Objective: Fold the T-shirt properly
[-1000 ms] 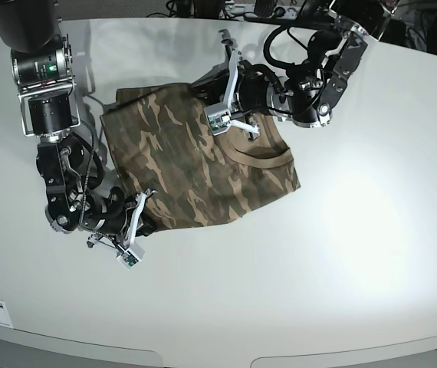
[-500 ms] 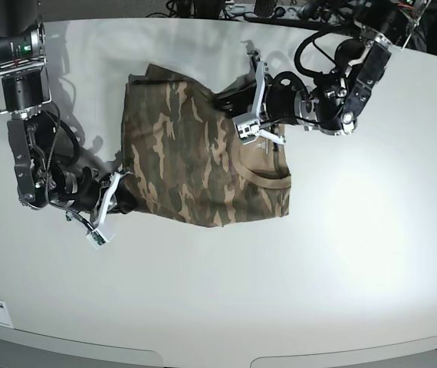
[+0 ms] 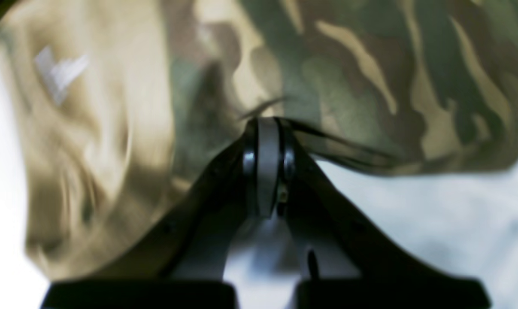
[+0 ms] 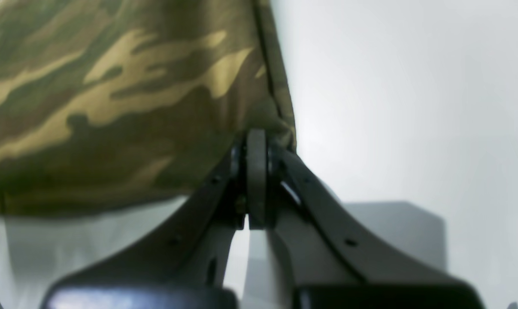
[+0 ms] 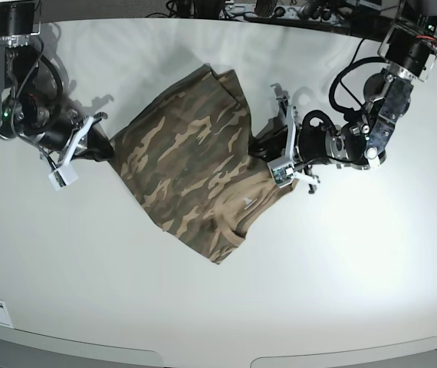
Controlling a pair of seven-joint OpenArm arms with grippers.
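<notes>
The T-shirt (image 5: 192, 165) is camouflage: brown, tan and dark-green blotches, with a plain tan collar (image 5: 238, 201) and a small white print (image 5: 246, 202) by the neck, lower middle of the base view. The table (image 5: 341, 276) is white. Both black arms carry white-grey gripper parts, the left gripper (image 5: 278, 147) and the right gripper (image 5: 102, 144).

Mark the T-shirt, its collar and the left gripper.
T-shirt (image 5: 180, 165), base view, middle of the camouflage cloth.
Collar (image 5: 243, 224), base view, tan ribbed neck edge.
Left gripper (image 5: 266, 144), base view, fingers shut on the shirt's edge.
</notes>
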